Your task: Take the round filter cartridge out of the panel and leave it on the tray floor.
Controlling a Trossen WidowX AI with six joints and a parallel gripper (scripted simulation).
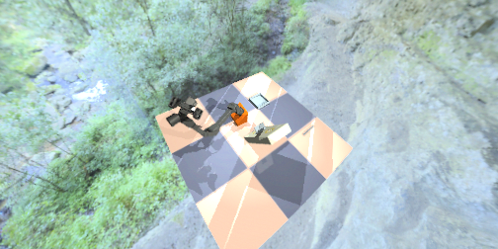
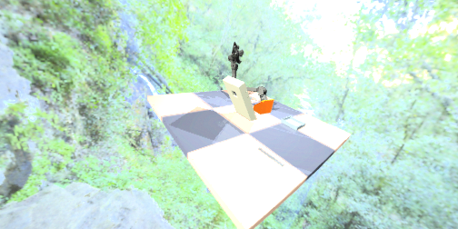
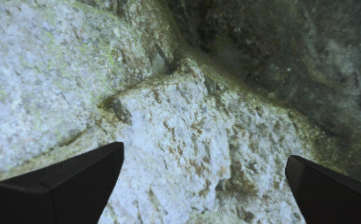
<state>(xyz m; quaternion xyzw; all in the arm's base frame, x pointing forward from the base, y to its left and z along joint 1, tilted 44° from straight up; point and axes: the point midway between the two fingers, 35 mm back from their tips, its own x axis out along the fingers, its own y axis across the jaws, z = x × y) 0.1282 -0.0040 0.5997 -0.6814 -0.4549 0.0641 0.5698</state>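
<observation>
The beige service panel (image 1: 277, 131) (image 2: 242, 104) stands tilted on the checkered floor. A small dark round spot on its face, the filter cartridge (image 2: 233, 93), sits in the panel; its slots are too small to make out. My gripper (image 1: 236, 109) (image 2: 262, 91) (image 3: 205, 157) is open and empty, with the fingers wide apart. It is raised well away from the arm's orange base, a short way from the panel. The wrist view shows only rock between the fingers. A low white-rimmed tray (image 1: 258, 100) (image 2: 293, 123) lies flat beyond the orange base.
The arm's base (image 1: 184, 111) (image 2: 234, 59) stands beside the panel. A thin dark bar (image 1: 307, 129) (image 2: 271, 156) lies on the floor. The checkered platform (image 1: 257, 186) (image 2: 245, 175) ends in open edges on all sides.
</observation>
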